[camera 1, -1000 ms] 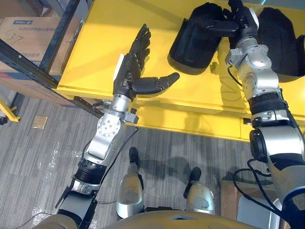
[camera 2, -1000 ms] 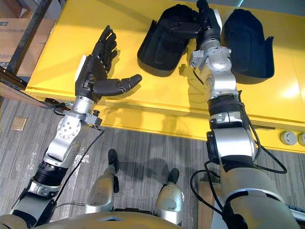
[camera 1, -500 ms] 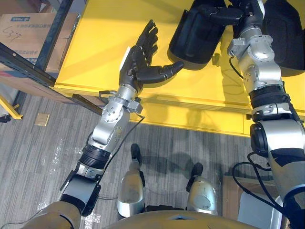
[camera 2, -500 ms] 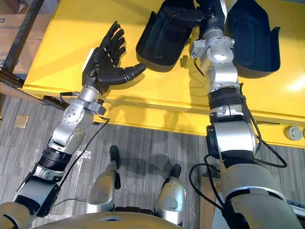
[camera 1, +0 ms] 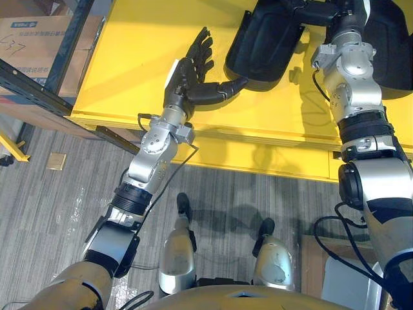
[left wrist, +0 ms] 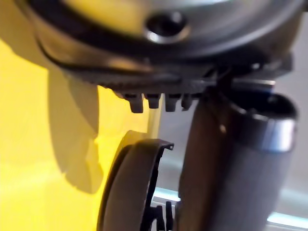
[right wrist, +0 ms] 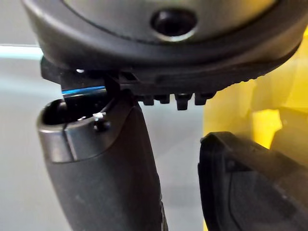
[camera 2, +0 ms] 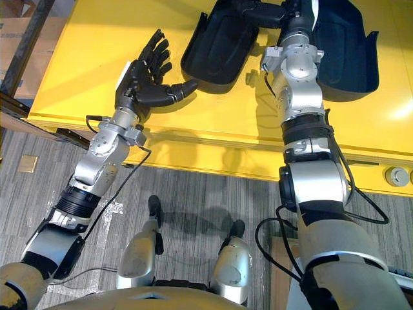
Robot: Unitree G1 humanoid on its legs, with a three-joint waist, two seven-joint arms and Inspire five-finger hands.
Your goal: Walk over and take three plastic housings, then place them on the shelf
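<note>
Looks like the step in hand is getting a grip on the left housing (camera 2: 218,46), so a few notes. Nearest, over the front part of the yellow surface (camera 2: 77,61), the left hand (camera 2: 135,89) is held open. Its fingers are straight and a bit fanned, and the thumb is stuck out sideways with its tip right at the housing's near rim.

It's probably best if that thumb is tucked under or inside the rim before anything is lifted. The fingers should be curled round the outer wall only once contact is made, since a shell like this could easily be skidded away by a sideways shove.

Further back, the right hand (camera 2: 295,19) is laid over the far part of the same housing, thumb across it. Its fingers are open. The lift should be shared evenly so the shell isn't tipped.

The part itself is a dark, smooth, scoop-shaped shell, seemingly hollow side up, with a raised rim and a small notch on one edge. A second housing (camera 2: 352,55) of the same kind is lying on the other side of the right arm, apart from the first.
</note>
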